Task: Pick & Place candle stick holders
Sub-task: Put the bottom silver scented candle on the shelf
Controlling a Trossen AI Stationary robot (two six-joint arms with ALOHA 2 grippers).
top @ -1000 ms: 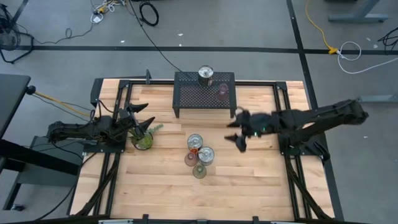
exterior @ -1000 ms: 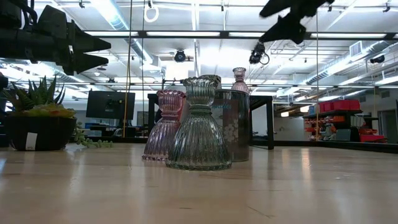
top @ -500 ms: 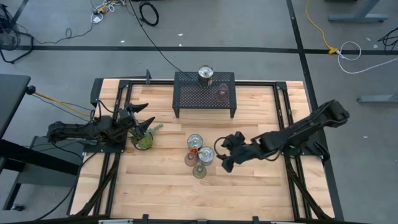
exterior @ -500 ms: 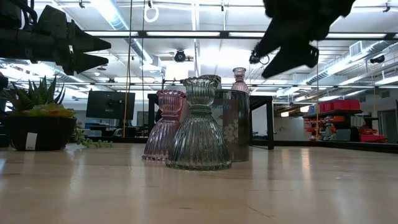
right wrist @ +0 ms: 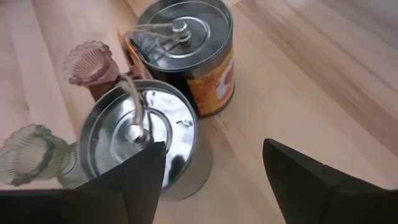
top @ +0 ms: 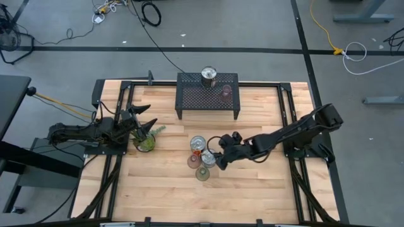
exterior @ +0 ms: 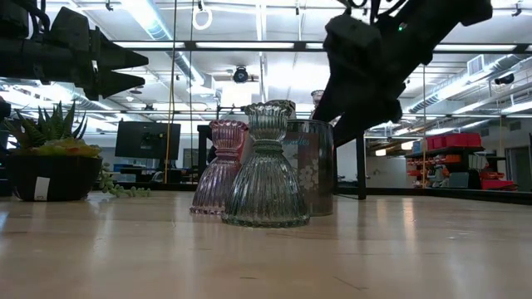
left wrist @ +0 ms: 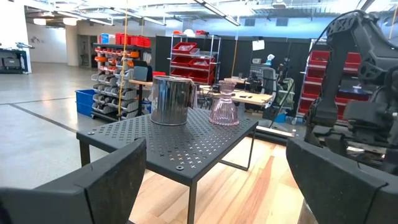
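Note:
Two silver tins stand in a cluster at mid table: one with an orange-red label and a plain one. Beside them stand a pinkish glass holder and an olive one. A third tin and a pink glass stand on the black mesh stand. My right gripper is open, just right of the plain tin and a little above it. My left gripper is open above the potted plant.
The small spiky potted plant stands at the left, under my left gripper. The black mesh stand is at the table's far middle. Bare wood lies toward the near edge and the right.
My right gripper has gone toward the table's left and near edges and come down, from near the stand's right leg to just beside the plain tin in the cluster. The holders have stayed where they were.

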